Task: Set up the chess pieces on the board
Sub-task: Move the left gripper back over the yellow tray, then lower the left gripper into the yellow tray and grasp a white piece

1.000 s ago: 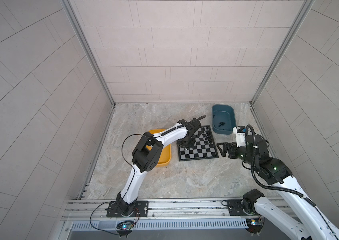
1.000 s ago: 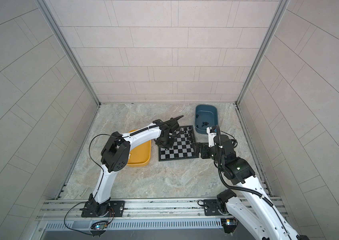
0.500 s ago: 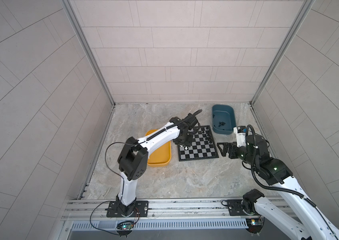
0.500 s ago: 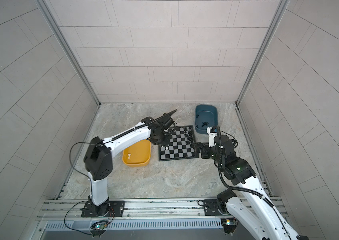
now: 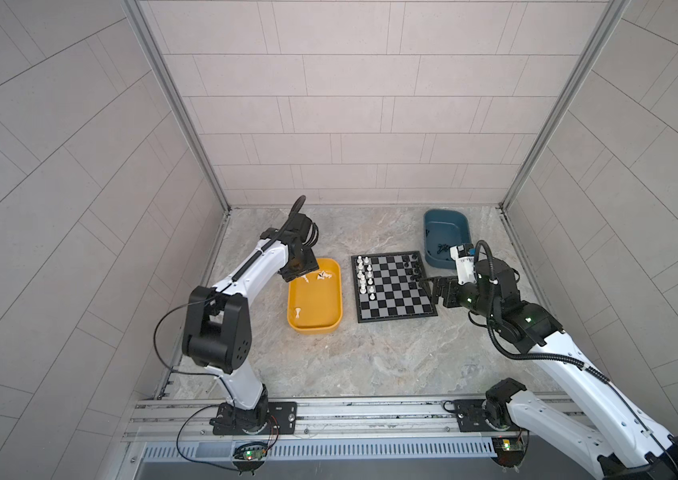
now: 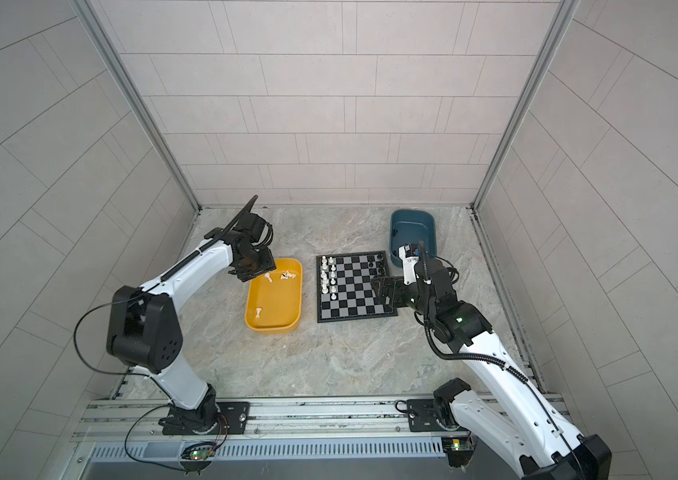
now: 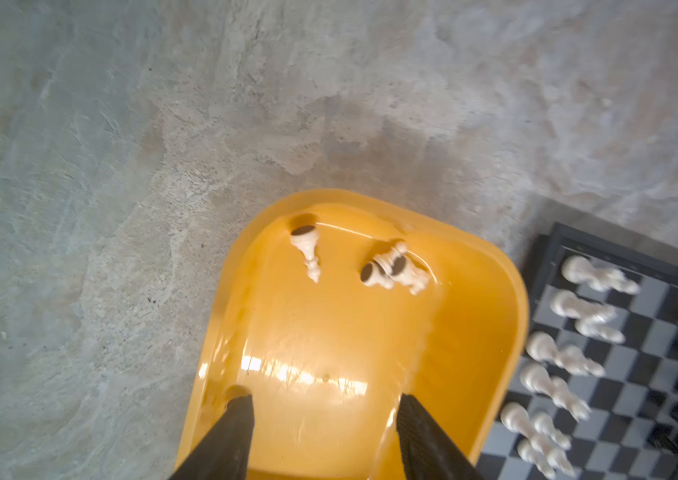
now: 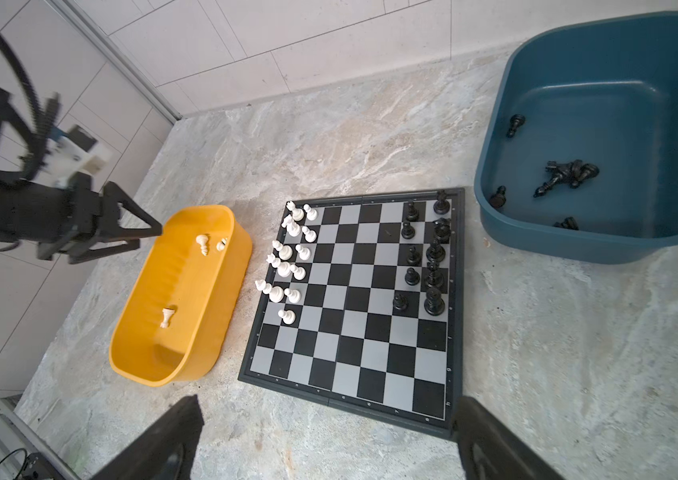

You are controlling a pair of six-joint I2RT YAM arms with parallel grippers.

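Note:
The board point(image 5: 395, 296) point(image 6: 354, 300) lies mid-table. Several white chess pieces point(image 8: 286, 266) stand along its left two columns, and several black ones point(image 8: 433, 257) stand along its right side. More white pieces point(image 7: 308, 247) lie tipped in the yellow tray point(image 5: 315, 331). Loose black pieces point(image 8: 565, 174) lie in the teal tray point(image 5: 447, 220). My left gripper point(image 7: 325, 401) point(image 5: 296, 272) hangs open and empty over the yellow tray's far end. My right gripper point(image 8: 327, 405) point(image 5: 432, 286) hovers wide open and empty at the board's right edge.
The yellow tray point(image 6: 273, 328) sits just left of the board and the teal tray point(image 6: 412, 216) sits at its far right corner. Tiled walls close in the marble tabletop point(image 5: 370, 357) on three sides.
The left arm has swung back from the board's left edge to the far end of the yellow tray, and its jaws have opened. The right arm has shifted a little left.

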